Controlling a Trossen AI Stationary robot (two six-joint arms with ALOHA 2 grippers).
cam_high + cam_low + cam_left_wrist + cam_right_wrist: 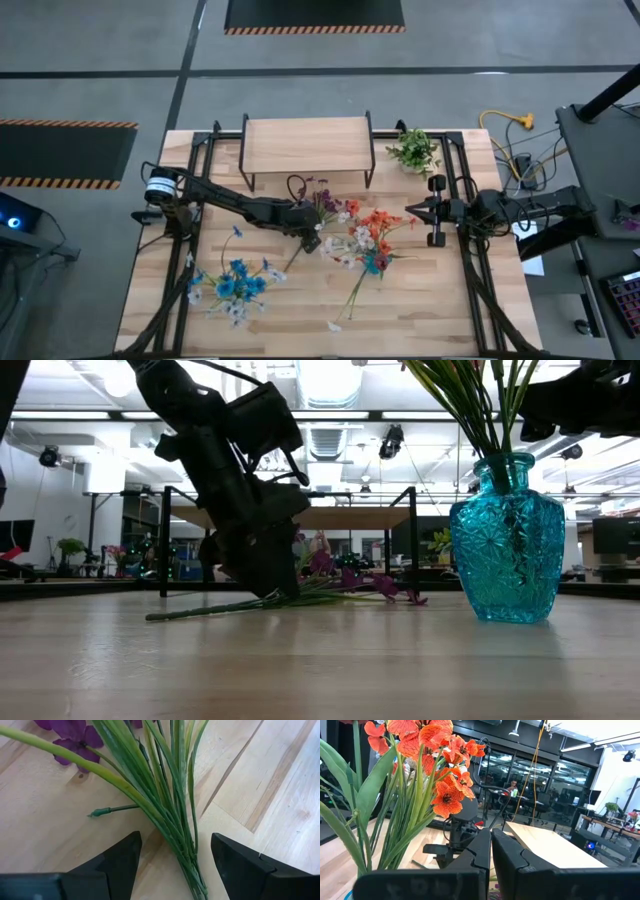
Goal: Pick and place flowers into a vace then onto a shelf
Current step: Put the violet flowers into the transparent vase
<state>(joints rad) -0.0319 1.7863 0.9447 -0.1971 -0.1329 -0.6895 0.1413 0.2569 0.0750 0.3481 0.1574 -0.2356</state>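
Fingers of my left gripper (172, 857) stand spread astride purple flowers (325, 207) lying mid-tabletop, short of the shelf (307, 144) at the far edge. Right gripper (410, 210) clenched, empty.

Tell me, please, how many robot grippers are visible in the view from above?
2. The left gripper is low over the purple flowers near the table's middle, fingers open. The right gripper is beside the orange flowers, fingers shut.
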